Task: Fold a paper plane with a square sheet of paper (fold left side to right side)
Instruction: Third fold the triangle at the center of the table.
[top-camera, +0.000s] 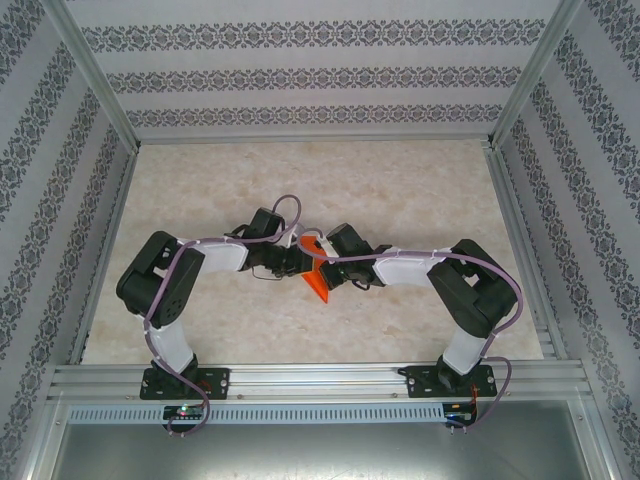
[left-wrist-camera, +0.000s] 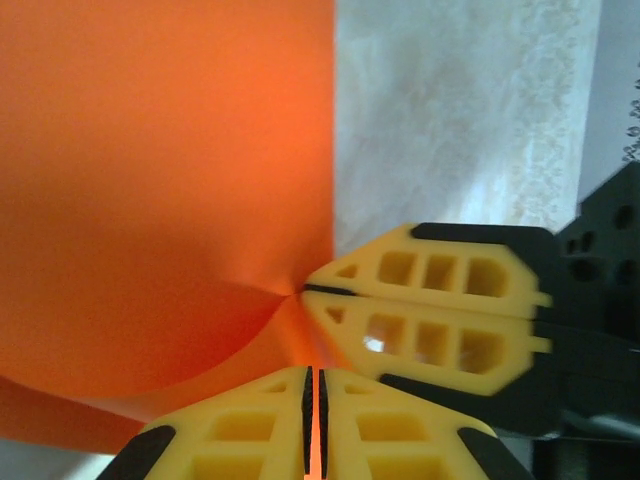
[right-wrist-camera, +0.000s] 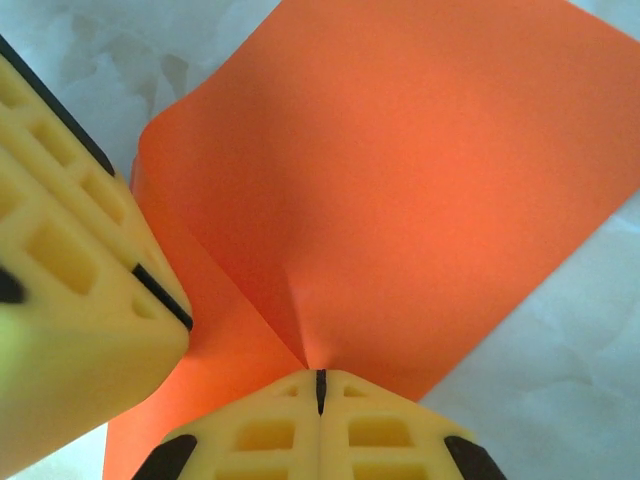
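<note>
Left pincer (left-wrist-camera: 312, 388): closing on the sheet of paper (left-wrist-camera: 160, 180); orange is seen in the thin slit between its fingers.
Right pincer (right-wrist-camera: 321, 388): clenched on the same sheet, which is puckered to a point right at its tips.

Both sets of tips are set on nearly one spot, just beside each other. A straight paper edge is seen running away from the right pincer's tips, with bare tabletop (left-wrist-camera: 450, 110) past it. To the left of the left pincer a curved upper layer is seen over a lower one.

From above, the sheet (top-camera: 317, 280) is between the two pincers at mid-tabletop, one tip pointed toward the arm bases. Bare tabletop (top-camera: 400, 190) is seen on all sides of them. The frame rails (top-camera: 300, 378) and patterned walls (top-camera: 300, 80) are well apart from both.
</note>
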